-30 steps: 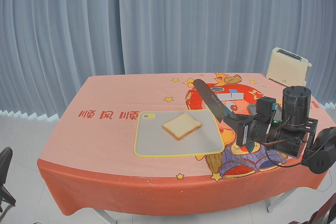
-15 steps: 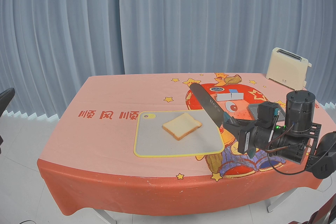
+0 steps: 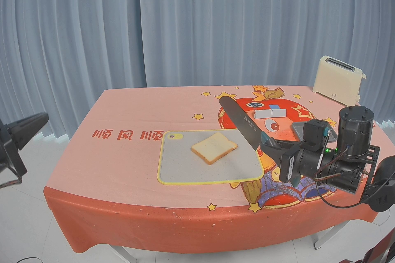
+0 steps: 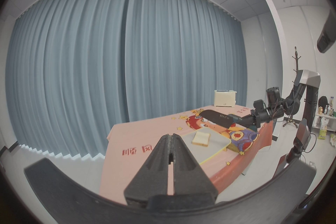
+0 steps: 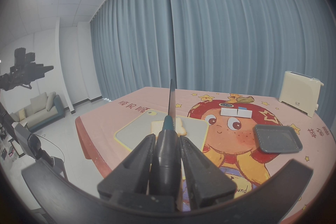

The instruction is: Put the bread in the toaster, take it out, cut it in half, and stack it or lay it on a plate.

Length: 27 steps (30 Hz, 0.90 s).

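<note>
Right end effector (image 3: pixel 268 144): clamped on knife (image 3: pixel 242 120) (blade raised), centre-right of frame.
Bread (image 3: pixel 214 147): whole on board (image 3: pixel 181 167); cutting, plating left.

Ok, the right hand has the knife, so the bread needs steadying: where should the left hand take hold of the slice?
Probably its left corner, from the robot's left and above: the bread slice lies flat on the cutting board, and the knife in the right hand hangs off its right side.
</note>
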### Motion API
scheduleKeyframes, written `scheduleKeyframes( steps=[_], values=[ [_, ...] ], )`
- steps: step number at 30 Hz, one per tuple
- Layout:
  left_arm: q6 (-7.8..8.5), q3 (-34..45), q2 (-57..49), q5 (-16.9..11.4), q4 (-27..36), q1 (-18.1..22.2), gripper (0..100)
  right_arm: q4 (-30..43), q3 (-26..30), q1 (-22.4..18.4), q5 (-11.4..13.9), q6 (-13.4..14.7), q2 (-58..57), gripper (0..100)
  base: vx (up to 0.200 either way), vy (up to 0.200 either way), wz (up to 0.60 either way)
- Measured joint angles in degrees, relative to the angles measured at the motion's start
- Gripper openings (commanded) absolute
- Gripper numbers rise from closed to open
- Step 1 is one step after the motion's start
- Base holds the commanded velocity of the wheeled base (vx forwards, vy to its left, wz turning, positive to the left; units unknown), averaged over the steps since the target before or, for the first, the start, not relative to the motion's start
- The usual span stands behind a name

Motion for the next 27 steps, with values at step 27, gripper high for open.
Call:
scheduleKeyframes(
  steps=[27],
  values=[
    [-4.58, -5.95, 23.19, -2.6, -23.93, -8.83, 0, 0.56, 0.01, 1.68, 0.05, 0.28, -0.07, 0, 0.0, 0.0, 0.0]
  ],
)
